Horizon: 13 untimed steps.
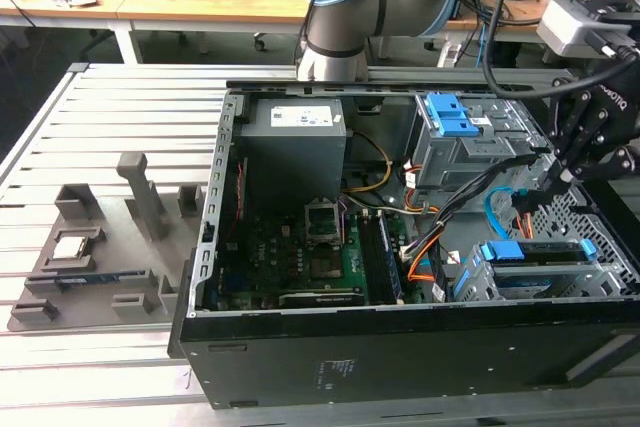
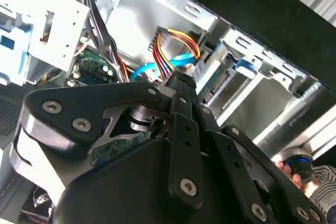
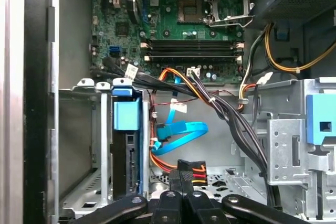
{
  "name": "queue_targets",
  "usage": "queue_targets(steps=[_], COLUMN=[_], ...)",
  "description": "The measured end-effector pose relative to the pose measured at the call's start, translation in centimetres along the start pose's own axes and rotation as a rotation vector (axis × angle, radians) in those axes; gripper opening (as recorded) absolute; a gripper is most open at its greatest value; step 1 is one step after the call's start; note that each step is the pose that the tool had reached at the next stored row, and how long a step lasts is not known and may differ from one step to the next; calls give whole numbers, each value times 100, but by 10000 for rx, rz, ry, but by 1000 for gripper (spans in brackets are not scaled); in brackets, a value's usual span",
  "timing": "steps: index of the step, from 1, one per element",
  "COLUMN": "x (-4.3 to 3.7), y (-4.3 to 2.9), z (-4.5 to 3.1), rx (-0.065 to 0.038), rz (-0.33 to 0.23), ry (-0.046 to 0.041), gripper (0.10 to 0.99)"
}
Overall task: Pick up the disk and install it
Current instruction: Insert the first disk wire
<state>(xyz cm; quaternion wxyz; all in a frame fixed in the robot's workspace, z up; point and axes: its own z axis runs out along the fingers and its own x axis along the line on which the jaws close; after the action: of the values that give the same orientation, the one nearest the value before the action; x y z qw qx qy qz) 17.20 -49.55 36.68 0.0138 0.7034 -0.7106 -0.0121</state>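
Open computer case, black, lying on a slatted metal tabletop.

Nearest, at the exterior view's right: drive cage holding the disk, seated in its bay in a blue frame; in the first wrist view the disk stands edge-on in the cage slot.

Gripper: black, hanging inside the case just above and behind the disk, not touching it; fingers drawn together at the tips, gripping nothing visible.

Mid-case: green motherboard; blue data cable; black and orange wire bundles.

Further back: grey power supply; upper drive bay with blue latch.

Outside, exterior view's left: grey fixture tray.
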Motion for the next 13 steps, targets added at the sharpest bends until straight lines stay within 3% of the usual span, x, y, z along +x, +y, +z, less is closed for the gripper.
queue_targets(steps=[6,7,8,11,13], x=[-13,-13,-13,-15,-39], y=[-4,-4,-4,-2,14], z=[7,6,7,8,28], rx=[0,0,0,0,3], rz=[5,5,5,7,13], ry=[36,48,53,74,255], gripper=[114,169,294,361,361])
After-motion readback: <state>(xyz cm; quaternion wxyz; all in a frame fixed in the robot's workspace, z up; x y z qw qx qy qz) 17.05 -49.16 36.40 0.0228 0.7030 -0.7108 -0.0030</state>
